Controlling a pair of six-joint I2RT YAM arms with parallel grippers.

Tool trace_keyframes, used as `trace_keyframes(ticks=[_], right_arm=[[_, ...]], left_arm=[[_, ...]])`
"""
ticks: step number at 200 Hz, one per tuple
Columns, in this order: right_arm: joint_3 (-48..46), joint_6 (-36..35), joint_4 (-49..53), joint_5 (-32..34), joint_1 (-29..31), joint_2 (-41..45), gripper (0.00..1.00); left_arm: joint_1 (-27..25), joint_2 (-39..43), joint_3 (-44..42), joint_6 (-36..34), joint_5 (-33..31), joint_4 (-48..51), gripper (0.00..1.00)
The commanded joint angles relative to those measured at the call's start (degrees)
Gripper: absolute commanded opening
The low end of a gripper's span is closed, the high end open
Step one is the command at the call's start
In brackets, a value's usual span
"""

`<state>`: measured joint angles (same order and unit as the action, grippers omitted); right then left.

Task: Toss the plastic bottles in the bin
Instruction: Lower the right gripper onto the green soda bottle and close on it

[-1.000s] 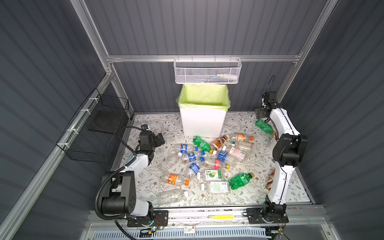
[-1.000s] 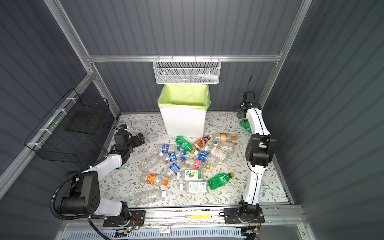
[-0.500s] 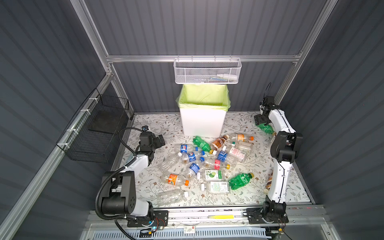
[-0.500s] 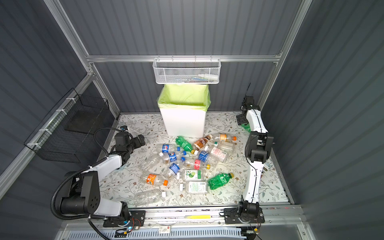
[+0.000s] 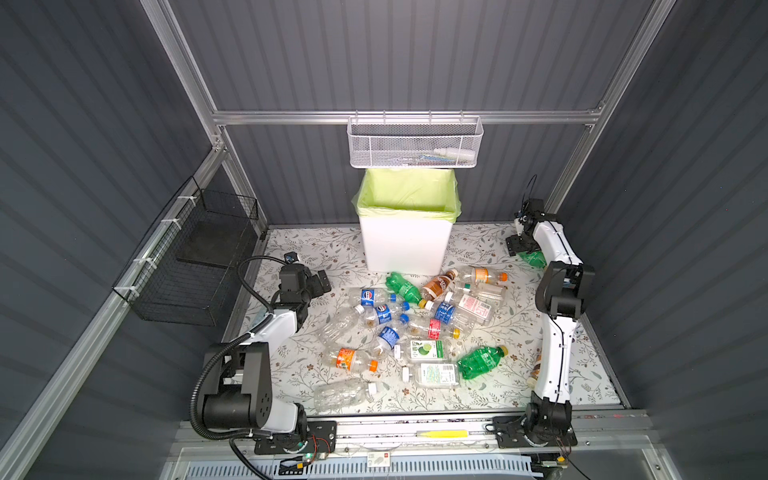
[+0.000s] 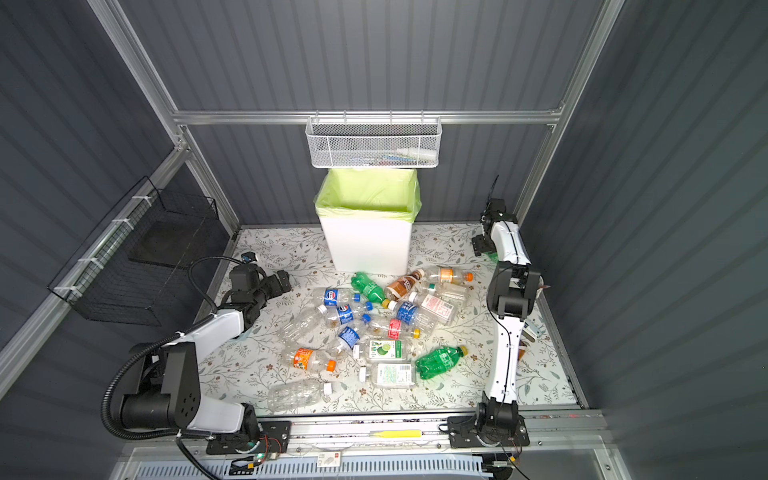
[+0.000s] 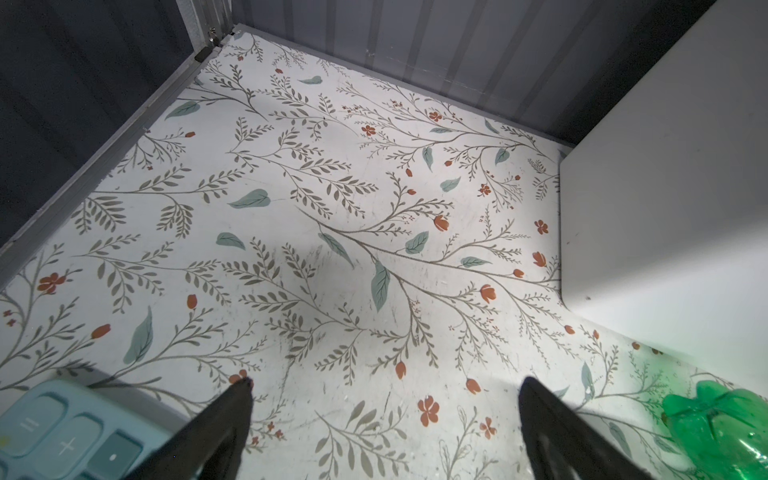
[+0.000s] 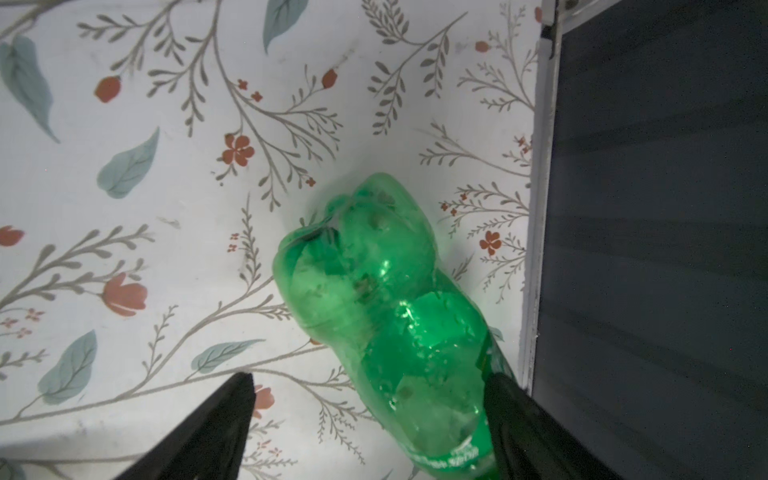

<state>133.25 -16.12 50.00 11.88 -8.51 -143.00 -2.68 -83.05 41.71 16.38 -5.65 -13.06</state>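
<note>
Straddling the green bottle (image 8: 386,316), right hand (image 8: 370,376) is standing part-open; bottle lying lengthwise between jaws, lower right.

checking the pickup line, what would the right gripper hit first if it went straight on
The green bottle, lying between the right gripper's open jaws by the wall; one jaw looks against it, though depth is unclear.

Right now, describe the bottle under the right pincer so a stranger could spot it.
Start at the white bin at the back, then look right to the table's far corner. A crumpled green bottle lies there alone under the right pincer, apart from the other green bottles in the central pile.
</note>
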Motion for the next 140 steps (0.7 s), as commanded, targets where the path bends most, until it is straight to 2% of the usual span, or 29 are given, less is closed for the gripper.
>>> trace_keyframes(ticks=[1, 47, 95, 117, 140], right_arm=[[1.99, -0.40, 2.22, -2.11, -0.32, -1.27, 0.85], [2.82, -0.88, 3.02, -4.52, -0.18, -2.22, 0.77], [2.83, -1.54, 2.87, -2.22, 0.25, -3.46, 0.84], [2.55, -1.74, 2.05, 0.81, 0.49, -3.95, 0.92], [2.44, -2.07, 0.94, 3.55, 0.48, -4.19, 0.93]], left_arm=[[-0.05, -1.04, -0.06, 0.67, 1.21, 1.19, 1.00], [-0.05, -2.13, 0.43, 1.10, 1.78, 1.19, 1.00], [-0.05, -2.67, 0.82, 0.78, 1.87, 1.93, 1.00], [-0.05, -2.82, 1.13, 0.52, 1.87, 2.25, 1.00], [-0.05, -2.99, 1.23, 0.28, 2.02, 2.66, 1.00]])
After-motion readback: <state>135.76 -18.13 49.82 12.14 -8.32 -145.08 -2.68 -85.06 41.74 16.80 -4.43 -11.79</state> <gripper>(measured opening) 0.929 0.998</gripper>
